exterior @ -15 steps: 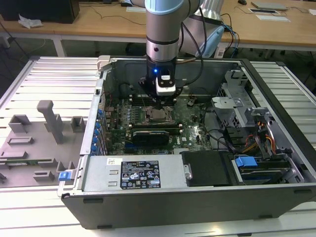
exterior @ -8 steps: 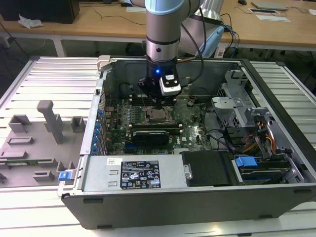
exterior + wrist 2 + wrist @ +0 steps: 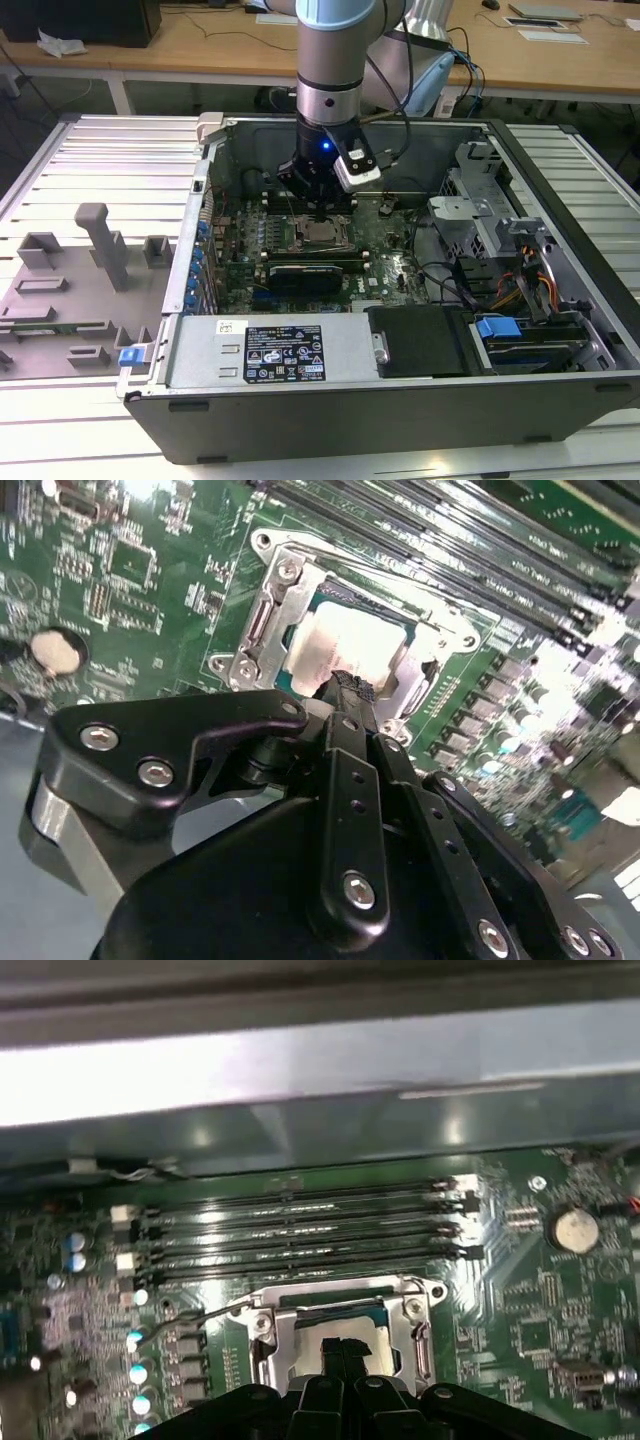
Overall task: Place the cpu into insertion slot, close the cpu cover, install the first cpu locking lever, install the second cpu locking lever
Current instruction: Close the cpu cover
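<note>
My gripper [image 3: 318, 212] reaches down into the open computer case, straight above the socket on the green board. In both wrist views its black fingertips [image 3: 350, 687] [image 3: 342, 1350] are shut together with nothing between them, resting on or just above the cpu [image 3: 345, 640] [image 3: 305, 1350]. The chip's silver top shows through the square cut-out of the cpu cover [image 3: 262, 630] [image 3: 412, 1340], which lies flat over it. The insertion slot underneath is hidden by chip and cover. A thin wire lever [image 3: 185, 1318] runs out from one corner of the socket.
Long black memory slots [image 3: 300, 1225] [image 3: 450, 540] run right beside the socket, with the case wall [image 3: 300, 1070] beyond them. A coin battery [image 3: 575, 1228] sits on the board. A long black card [image 3: 305, 272] lies in front of the socket. Grey fixtures [image 3: 90, 250] stand at the exterior view's left.
</note>
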Motion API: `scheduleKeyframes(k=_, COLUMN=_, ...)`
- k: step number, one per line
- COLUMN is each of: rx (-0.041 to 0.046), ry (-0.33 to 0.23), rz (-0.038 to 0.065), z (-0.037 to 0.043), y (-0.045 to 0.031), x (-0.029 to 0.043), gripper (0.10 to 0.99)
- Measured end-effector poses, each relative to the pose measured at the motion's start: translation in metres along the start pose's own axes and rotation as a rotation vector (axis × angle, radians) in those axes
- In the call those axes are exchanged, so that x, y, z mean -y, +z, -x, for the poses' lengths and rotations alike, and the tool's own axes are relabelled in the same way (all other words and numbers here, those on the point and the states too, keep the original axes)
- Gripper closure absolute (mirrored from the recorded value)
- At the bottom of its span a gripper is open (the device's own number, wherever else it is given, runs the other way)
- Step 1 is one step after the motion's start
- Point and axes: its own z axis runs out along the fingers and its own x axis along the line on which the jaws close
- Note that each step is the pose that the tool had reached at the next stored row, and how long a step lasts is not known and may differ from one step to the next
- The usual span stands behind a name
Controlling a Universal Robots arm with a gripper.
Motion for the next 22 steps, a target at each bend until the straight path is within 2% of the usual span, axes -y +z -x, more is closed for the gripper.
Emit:
scheduleKeyframes(k=4, rx=-0.0126, ry=-0.094, rz=-0.013, z=0.0000, y=0.0004, x=0.0001, gripper=0.980)
scheduleKeyframes(k=8, rx=-0.0143, ry=-0.152, rz=-0.015, z=-0.0001, y=0.0005, x=0.0001, gripper=0.980)
scheduleKeyframes(k=10, rx=-0.0135, ry=-0.160, rz=-0.017, z=-0.0010, y=0.0007, x=0.0000, gripper=0.980)
scheduleKeyframes(k=14, rx=-0.0037, ry=-0.166, rz=-0.027, z=-0.0091, y=0.0012, x=0.0022, gripper=0.980)
scheduleKeyframes(k=16, rx=0.0014, ry=-0.168, rz=-0.029, z=-0.0104, y=0.0014, x=0.0023, gripper=0.980)
scheduleKeyframes(k=19, rx=0.0014, ry=-0.169, rz=-0.029, z=-0.0104, y=0.0014, x=0.0024, gripper=0.980)
scheduleKeyframes(k=22, rx=0.0014, ry=-0.169, rz=-0.029, z=-0.0101, y=0.0015, x=0.0070, gripper=0.980)
